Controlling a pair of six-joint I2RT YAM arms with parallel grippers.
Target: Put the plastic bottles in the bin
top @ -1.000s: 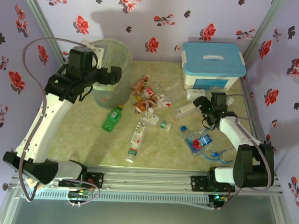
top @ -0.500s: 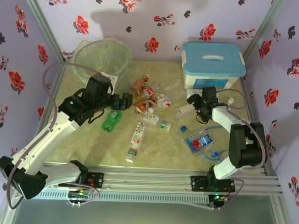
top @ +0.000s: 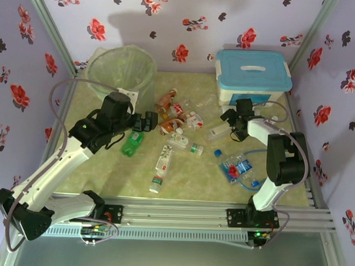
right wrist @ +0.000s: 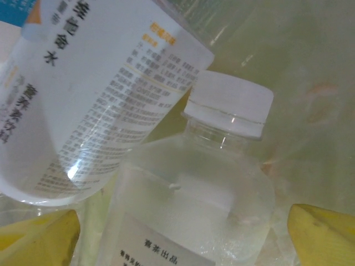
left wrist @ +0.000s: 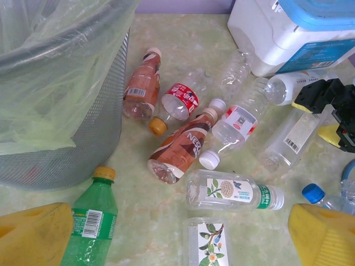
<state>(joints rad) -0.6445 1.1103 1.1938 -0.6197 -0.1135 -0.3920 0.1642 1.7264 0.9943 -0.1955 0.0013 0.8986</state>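
The bin (top: pixel 122 69), a grey-green bucket lined with a clear bag, stands at the back left. Several plastic bottles lie on the table to its right. My left gripper (top: pixel 148 121) hangs open just right of the bin, with nothing between its yellow fingers (left wrist: pixel 33 238). Below it lie a green bottle (left wrist: pixel 91 221), two brown ones (left wrist: pixel 183 147), a red-labelled clear one (left wrist: pixel 180 100) and a flower-labelled clear one (left wrist: pixel 236 191). My right gripper (right wrist: pixel 183 238) is open low by the white box. A clear white-capped bottle (right wrist: pixel 222 183) lies between its fingers (right wrist: pixel 327 233) with gaps on both sides. A white-labelled bottle (right wrist: pixel 94 83) lies against it.
A white box with a light-blue lid (top: pixel 252 74) stands at the back right. A blue-labelled bottle (top: pixel 235 168) and a blue cable (top: pixel 255 183) lie near the right arm. Another clear bottle (top: pixel 161 165) lies toward the front middle. Flowered walls close in the table.
My left arm has swung down from over the bin to a place still high above the table, right of it. My right gripper has moved back and left, down over the clear bottles by the white box.
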